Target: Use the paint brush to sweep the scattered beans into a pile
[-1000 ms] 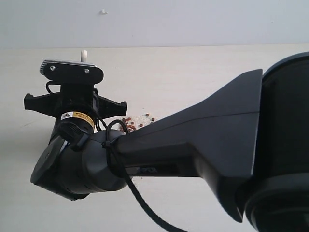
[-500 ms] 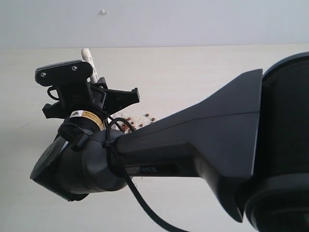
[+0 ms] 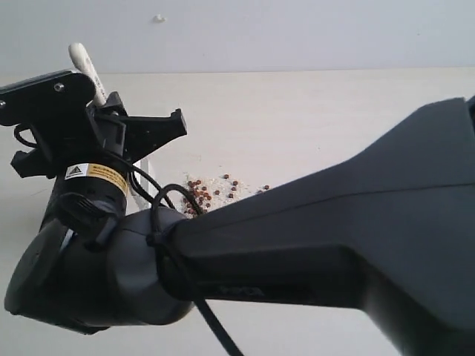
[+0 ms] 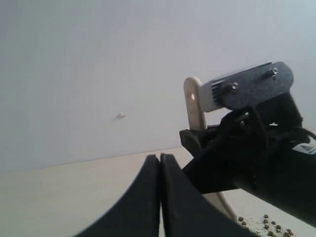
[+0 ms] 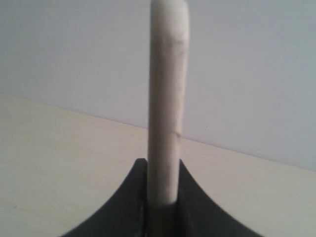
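Right gripper (image 5: 161, 170) leftward — paint brush (image 5: 168, 79) inside

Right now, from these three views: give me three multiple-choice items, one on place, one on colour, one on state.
1. The beans lie:
A) loose on the table
B) in a bowl
C) on a tray

2. The handle of the paint brush is:
A) black
B) red
C) pale wood

3. The right gripper is:
A) open and empty
B) shut on the paint brush
C) shut and empty

Answers:
1 A: the exterior view shows them scattered on the bare tabletop.
2 C: both wrist views show a pale handle.
3 B: the right wrist view shows the handle clamped in it.
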